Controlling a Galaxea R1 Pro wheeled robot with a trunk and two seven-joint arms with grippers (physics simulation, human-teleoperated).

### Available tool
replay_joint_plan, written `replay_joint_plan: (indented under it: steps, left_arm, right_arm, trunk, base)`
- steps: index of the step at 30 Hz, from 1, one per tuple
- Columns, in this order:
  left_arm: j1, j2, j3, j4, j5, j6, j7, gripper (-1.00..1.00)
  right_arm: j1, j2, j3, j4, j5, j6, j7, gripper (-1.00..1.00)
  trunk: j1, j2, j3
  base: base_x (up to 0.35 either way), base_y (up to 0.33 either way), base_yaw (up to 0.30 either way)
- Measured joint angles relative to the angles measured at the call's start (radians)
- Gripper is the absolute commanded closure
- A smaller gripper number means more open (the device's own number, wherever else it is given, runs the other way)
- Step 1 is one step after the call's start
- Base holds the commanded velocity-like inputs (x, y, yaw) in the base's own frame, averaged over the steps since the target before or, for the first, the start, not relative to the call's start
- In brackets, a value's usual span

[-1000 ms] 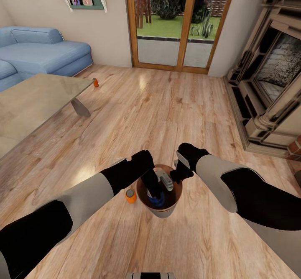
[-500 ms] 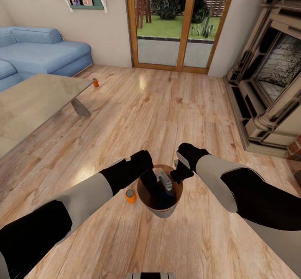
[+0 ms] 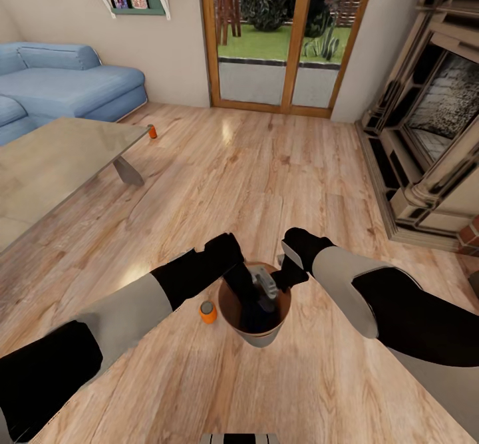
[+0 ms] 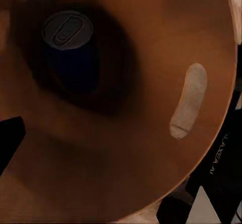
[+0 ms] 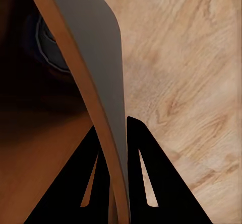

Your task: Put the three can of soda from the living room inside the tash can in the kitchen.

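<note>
The grey trash can [image 3: 266,335] with its brown inside stands on the wood floor just in front of me. My right gripper [image 3: 285,276] is shut on its rim, one finger on each side of the wall [image 5: 108,83]. My left gripper [image 3: 256,299] reaches down inside the can and is open; one dark fingertip [image 4: 9,136] shows at the edge. The dark blue soda can [image 4: 68,32] stands upright on the can's bottom, apart from the fingers. An orange soda can [image 3: 208,311] stands on the floor right beside the trash can. A second orange can [image 3: 152,131] stands far off by the table's corner.
The low grey table [image 3: 53,158] is at the left, with the blue sofa [image 3: 73,84] behind it. Wood-framed glass doors [image 3: 286,38] are straight ahead and the fireplace [image 3: 432,118] is on the right. Open wood floor [image 3: 253,178] lies between them.
The blue can has left my left gripper and now rests on the trash can's bottom. My left arm has risen slightly; the right arm and trash can have stayed put.
</note>
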Motion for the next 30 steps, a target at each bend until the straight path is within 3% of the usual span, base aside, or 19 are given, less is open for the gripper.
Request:
replay_joint_plan:
  steps: [1,4,5,8,10,13,14,18,19,21,22,26,27,30]
  left_arm:
    - [0.000,0.031,0.004,-0.042,0.002,-0.001,-0.004,-1.00]
    - [0.000,0.081,0.017,-0.109,0.008,0.000,-0.025,-1.00]
    - [0.000,0.115,0.033,-0.148,0.011,-0.001,-0.053,-1.00]
    - [0.001,0.164,0.076,-0.205,0.015,0.000,-0.100,-1.00]
    - [0.000,0.207,0.131,-0.260,0.016,-0.001,-0.141,-1.00]
    - [0.001,0.255,0.186,-0.318,0.018,0.000,-0.177,-1.00]
    - [0.000,0.285,0.213,-0.358,0.017,-0.001,-0.198,-1.00]
    - [0.001,0.352,0.270,-0.437,0.018,0.000,-0.254,-1.00]
    - [0.000,0.383,0.305,-0.467,0.018,-0.001,-0.290,-1.00]
    - [0.001,0.410,0.350,-0.490,0.018,0.000,-0.329,-1.00]
    - [0.002,0.429,0.395,-0.503,0.017,0.000,-0.364,-1.00]
    - [0.023,0.449,0.498,-0.514,0.014,0.000,-0.408,-1.00]
    - [0.042,0.454,0.559,-0.514,0.009,0.000,-0.417,-1.00]
    - [0.082,0.457,0.668,-0.506,0.004,0.000,-0.412,-1.00]
  right_arm:
    - [0.000,-0.001,-0.002,0.000,-0.002,0.000,0.001,1.00]
    - [0.000,-0.002,-0.003,0.000,-0.003,0.000,0.001,1.00]
    - [0.000,-0.003,-0.003,0.001,-0.002,0.000,0.001,1.00]
    - [0.000,-0.004,-0.001,0.000,0.001,0.000,0.001,1.00]
    - [0.001,-0.005,-0.001,-0.002,0.001,0.000,0.001,1.00]
    - [0.002,-0.006,-0.004,-0.003,-0.001,0.000,0.001,1.00]
    - [0.002,-0.006,-0.005,-0.004,-0.002,0.000,0.001,1.00]
    - [0.003,-0.007,-0.005,-0.005,-0.001,0.000,0.001,1.00]
    - [0.003,-0.007,-0.004,-0.005,0.000,0.000,0.001,1.00]
    - [0.003,-0.007,-0.004,-0.005,0.000,0.000,0.001,1.00]
    - [0.004,-0.008,-0.004,-0.005,0.000,0.000,0.001,1.00]
    - [0.006,-0.010,-0.005,-0.008,0.001,0.000,0.001,1.00]
    - [0.007,-0.015,-0.009,-0.009,-0.003,0.000,0.001,1.00]
    - [0.008,-0.034,-0.012,-0.010,-0.005,0.000,0.004,1.00]
  trunk:
    - [0.000,0.000,0.000]
    - [0.000,0.000,0.000]
    - [0.000,0.000,0.000]
    - [0.000,0.000,0.000]
    - [0.000,0.000,0.000]
    - [0.000,0.000,0.000]
    - [0.000,0.000,0.000]
    - [0.000,0.000,0.000]
    - [0.000,0.000,0.000]
    - [0.000,0.000,0.000]
    - [0.000,0.000,0.000]
    - [0.000,0.000,0.000]
    - [0.000,0.000,0.000]
    - [0.000,0.000,0.000]
  base:
    - [0.000,0.000,0.000]
    - [0.000,0.000,0.000]
    - [0.000,0.000,0.000]
    - [0.000,0.000,0.000]
    - [0.000,0.000,0.000]
    - [0.000,0.000,0.000]
    - [0.000,0.000,0.000]
    - [0.000,0.000,0.000]
    - [0.000,0.000,0.000]
    - [0.000,0.000,0.000]
    - [0.000,0.000,0.000]
    - [0.000,0.000,0.000]
    - [0.000,0.000,0.000]
    - [0.000,0.000,0.000]
